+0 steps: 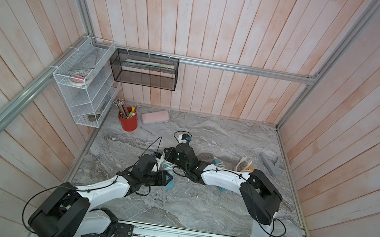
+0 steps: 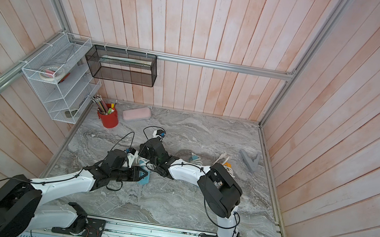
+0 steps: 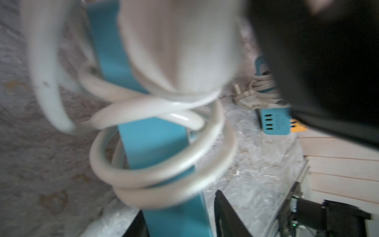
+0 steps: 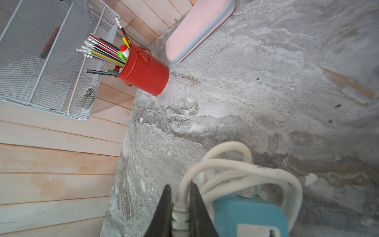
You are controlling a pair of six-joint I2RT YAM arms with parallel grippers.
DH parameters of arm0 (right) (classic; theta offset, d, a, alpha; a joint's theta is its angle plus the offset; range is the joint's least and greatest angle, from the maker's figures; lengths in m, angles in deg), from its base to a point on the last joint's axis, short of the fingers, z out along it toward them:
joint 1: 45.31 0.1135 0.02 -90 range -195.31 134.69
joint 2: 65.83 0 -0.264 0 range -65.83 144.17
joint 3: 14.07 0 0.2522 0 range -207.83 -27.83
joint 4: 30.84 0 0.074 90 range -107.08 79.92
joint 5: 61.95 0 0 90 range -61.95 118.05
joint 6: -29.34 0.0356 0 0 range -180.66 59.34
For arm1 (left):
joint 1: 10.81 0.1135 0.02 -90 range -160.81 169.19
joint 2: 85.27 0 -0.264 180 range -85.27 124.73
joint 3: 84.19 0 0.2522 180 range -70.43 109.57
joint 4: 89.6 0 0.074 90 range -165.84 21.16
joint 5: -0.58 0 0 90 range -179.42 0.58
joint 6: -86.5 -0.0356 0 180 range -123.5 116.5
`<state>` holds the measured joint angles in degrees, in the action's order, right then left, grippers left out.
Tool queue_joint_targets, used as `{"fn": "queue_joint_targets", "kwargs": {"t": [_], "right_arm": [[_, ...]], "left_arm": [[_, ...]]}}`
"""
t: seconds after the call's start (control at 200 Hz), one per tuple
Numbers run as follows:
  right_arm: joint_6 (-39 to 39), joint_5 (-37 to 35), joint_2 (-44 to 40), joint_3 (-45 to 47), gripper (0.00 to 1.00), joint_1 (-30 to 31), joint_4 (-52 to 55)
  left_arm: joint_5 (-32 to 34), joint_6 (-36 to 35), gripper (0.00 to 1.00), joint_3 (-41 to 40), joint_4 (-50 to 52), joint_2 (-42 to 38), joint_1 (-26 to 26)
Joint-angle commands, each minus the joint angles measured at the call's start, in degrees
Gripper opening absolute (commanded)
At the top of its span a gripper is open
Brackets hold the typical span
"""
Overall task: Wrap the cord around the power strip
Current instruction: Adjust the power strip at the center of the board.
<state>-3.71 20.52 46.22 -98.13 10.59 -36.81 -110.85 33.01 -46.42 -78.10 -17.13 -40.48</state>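
Setting: a marble-patterned bench [image 1: 194,208] boxed in by pale plank walls [image 1: 225,26]; the two arms meet over its middle.
Power strip: the blue power strip [image 3: 151,147] lies just below the left jaws, and its cord end sits right beside the right jaws.
Cord: the thick white cord [image 3: 164,178] circles the strip's body in several slack turns that cross each other; the left wrist view is blurred.
Right jaws: almost closed, pinching the cord at its ribbed sleeve [image 4: 180,217], just where it meets the plug.
Left jaws: standing partly apart and clamping nothing that shows; the strip's far end appears in the gap.
Handling: the cord looks springy and smooth, so slack turns will probably relax or slide off. The strip is rigid and likely light enough to drag along.
Best hold: probably the cord's free run, with the strip's bare end pinned.
Nearby: a second strip [image 3: 274,121], already bundled, lies beyond the left jaws. A red pencil pot [image 4: 143,76] stands well ahead of the right jaws.
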Motion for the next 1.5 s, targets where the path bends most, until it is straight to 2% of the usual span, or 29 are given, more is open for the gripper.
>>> {"fn": "queue_joint_targets", "kwargs": {"t": [0.0,0.105,0.25,0.345,0.48,0.56,0.8,0.965,1.085,1.17,1.245,1.495], "right_arm": [[0.37,-2.53,3.27,0.97,0.0,0.44,1.63],[-0.34,-2.97,4.59,-0.51,0.0,0.78,2.84],[0.25,-2.45,5.89,-1.46,0.0,1.53,3.92],[0.01,-3.91,5.7,-2.03,0.0,2.27,4.45],[0.7,-5.37,6.24,-4.43,0.0,2.95,7.24],[1.02,-6.77,6.3,-5.86,0.0,3.39,9.17],[1.59,-9.26,5.12,-7.94,0.0,4.69,11.0],[1.65,-11.4,3.29,-8.24,0.0,7.41,11.71],[2.62,-12.84,2.81,-8.01,0.01,8.87,12.67],[3.15,-13.33,2.87,-7.8,0.07,9.29,13.82],[2.8,-13.52,1.98,-6.6,0.16,9.64,14.02],[-3.65,-11.64,-1.28,-2.99,0.39,10.1,14.71]], "left_arm": [[-2.62,1.29,0.51,-3.2,-6.05,-4.07,-0.03],[-1.64,3.42,0.53,-5.34,-6.51,-6.15,-0.01],[3.09,3.04,0.54,-4.41,1.88,-9.4,0.69],[3.57,4.02,0.57,-4.71,5.24,-10.93,2.73],[3.46,4.65,0.7,-4.18,9.07,-13.58,4.4],[5.92,3.78,0.75,-2.79,13.08,-15.56,4.63],[4.61,3.61,0.67,-4.86,12.43,-20.37,8.89],[3.0,3.24,0.67,-5.38,14.6,-24.27,13.65],[7.88,4.74,0.68,-4.16,17.31,-27.02,15.83],[7.0,5.59,0.68,-4.82,15.69,-25.76,16.54],[4.71,6.82,0.64,-6.72,12.27,-24.44,16.55],[4.59,7.0,0.62,-8.72,8.58,-23.6,16.54]]}}
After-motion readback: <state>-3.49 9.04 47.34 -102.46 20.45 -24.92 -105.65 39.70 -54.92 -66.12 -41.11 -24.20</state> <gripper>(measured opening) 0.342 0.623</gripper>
